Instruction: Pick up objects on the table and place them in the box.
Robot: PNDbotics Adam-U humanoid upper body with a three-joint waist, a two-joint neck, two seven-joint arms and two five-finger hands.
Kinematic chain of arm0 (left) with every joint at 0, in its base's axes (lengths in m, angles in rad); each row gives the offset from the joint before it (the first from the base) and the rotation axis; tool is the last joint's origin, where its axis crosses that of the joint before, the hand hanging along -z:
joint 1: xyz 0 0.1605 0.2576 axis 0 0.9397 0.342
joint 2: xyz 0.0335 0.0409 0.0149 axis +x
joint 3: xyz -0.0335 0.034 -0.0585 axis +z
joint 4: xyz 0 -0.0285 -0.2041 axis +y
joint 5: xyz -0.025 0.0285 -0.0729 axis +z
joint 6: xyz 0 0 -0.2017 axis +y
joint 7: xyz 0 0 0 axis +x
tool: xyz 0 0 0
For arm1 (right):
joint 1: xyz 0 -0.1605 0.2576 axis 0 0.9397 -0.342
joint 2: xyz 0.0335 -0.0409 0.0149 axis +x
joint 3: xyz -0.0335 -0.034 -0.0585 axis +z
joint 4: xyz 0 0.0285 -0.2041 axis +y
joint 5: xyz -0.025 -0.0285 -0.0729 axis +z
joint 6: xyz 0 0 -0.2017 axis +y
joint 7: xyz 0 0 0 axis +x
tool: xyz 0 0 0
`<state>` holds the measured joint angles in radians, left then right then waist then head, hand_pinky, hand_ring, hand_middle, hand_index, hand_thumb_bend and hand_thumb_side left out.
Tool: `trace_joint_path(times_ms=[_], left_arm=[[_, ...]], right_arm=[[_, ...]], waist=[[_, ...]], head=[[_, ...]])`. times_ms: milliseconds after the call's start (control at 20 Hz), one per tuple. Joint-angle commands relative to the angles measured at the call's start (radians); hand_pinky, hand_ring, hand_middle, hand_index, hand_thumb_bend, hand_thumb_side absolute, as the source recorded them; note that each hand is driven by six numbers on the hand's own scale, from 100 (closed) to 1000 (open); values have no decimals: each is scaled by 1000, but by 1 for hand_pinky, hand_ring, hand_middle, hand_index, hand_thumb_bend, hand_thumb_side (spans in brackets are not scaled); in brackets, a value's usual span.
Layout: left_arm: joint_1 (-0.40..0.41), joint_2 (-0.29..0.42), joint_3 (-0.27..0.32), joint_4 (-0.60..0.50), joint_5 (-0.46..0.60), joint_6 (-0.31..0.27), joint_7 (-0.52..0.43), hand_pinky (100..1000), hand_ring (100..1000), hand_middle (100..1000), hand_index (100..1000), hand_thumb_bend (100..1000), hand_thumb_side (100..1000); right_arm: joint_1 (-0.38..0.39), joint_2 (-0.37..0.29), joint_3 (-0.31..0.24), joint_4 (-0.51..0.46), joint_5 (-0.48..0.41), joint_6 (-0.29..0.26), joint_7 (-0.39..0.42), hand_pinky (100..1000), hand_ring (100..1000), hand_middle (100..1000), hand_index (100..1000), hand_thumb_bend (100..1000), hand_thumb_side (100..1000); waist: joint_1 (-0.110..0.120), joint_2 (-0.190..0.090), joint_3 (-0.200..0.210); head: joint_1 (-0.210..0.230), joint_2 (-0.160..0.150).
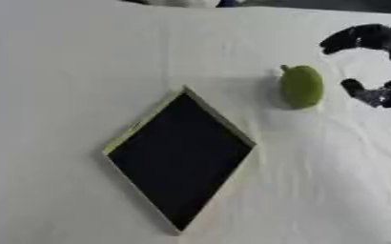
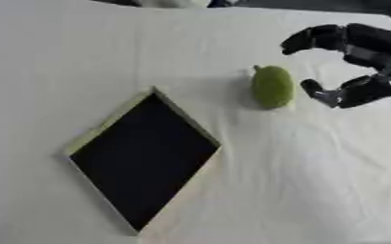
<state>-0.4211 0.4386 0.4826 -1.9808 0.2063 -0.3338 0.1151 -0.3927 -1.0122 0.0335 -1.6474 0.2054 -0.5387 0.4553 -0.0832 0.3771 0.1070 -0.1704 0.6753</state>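
Right eye view: right hand point(image 2: 362, 57) spread beside a green fruit point(image 2: 272, 86), nothing in it.

Fingers arch above and the thumb sits below, leaving a wide gap that faces the fruit, just apart from its right side and not touching it. The fruit lies on the cloth-covered counter point(image 2: 315, 181), stem end pointing away, near the upper right edge of the box point(image 2: 107, 125), which stands open and dark inside. It looks smooth, rounded and light, likely to roll or slip, so I would close across its widest middle, fingers over the top. No left hand shows.
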Motion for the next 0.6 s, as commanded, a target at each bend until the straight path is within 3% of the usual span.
trace_joint_path(times_ms=[50,250,300,600], left_arm=[[-8,24,2,-19,6,0,-4,497,609,623,660,100,451],[-8,24,-1,-19,8,0,-10,496,608,623,659,100,451],[-7,24,-1,-19,8,0,-12,496,608,622,659,100,453],[-5,22,-1,-19,10,0,-18,495,608,623,658,100,454]], right_arm=[[-25,-48,5,8,-15,12,39,834,878,880,917,100,153],[-49,-42,25,28,-3,27,59,835,880,875,928,100,179],[-57,-42,29,35,5,31,61,834,874,869,941,100,241],[-100,-24,56,85,88,38,40,839,881,874,953,100,321]], waist=[[2,-17,2],[2,-18,3],[2,-18,4],[2,-17,6]], head=[[-5,-4],[-8,-3],[-10,-1],[-18,0]])
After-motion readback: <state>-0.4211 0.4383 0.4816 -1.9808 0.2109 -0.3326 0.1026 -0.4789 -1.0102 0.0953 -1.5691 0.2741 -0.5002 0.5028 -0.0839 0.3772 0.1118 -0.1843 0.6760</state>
